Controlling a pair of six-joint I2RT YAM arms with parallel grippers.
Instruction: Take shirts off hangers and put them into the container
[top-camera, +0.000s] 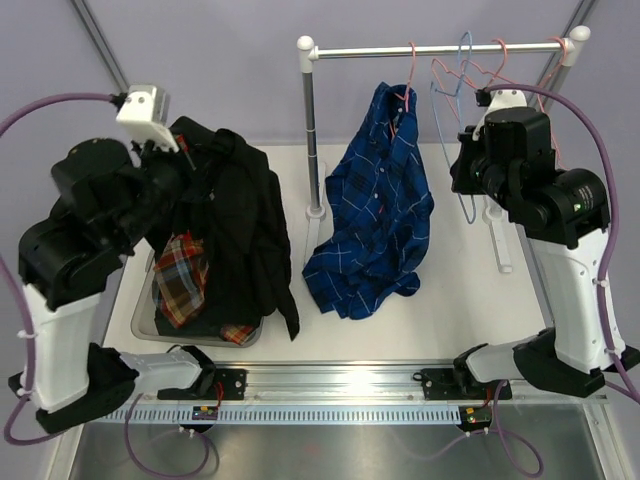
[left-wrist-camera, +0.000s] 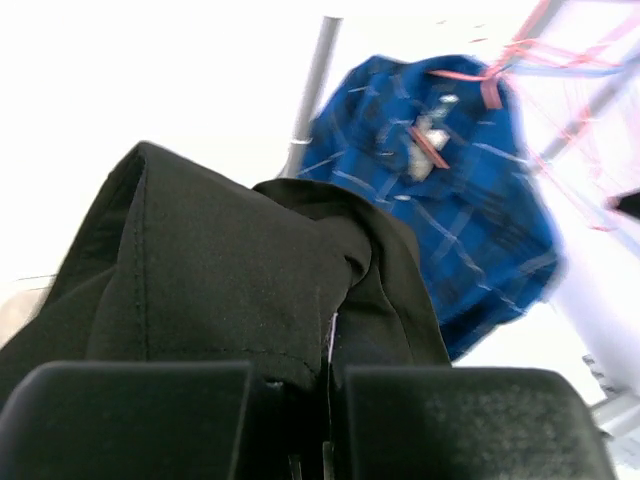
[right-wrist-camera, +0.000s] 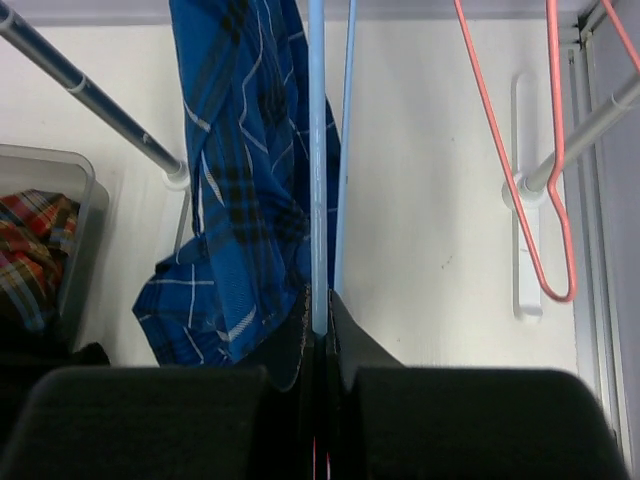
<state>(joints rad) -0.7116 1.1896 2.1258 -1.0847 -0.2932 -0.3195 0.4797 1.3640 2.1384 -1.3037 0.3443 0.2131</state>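
The left pincer pinches the matte black shirt at a stitched fold. The right pincer clamps the thin blue wire hanger, beside the draped blue checked shirt.

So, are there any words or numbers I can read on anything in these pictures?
No word, number or sign can be read anywhere in these pictures.
The pale tag inside the collar of the blue shirt: too blurred to read, so I can't tell whether it has writing on it.
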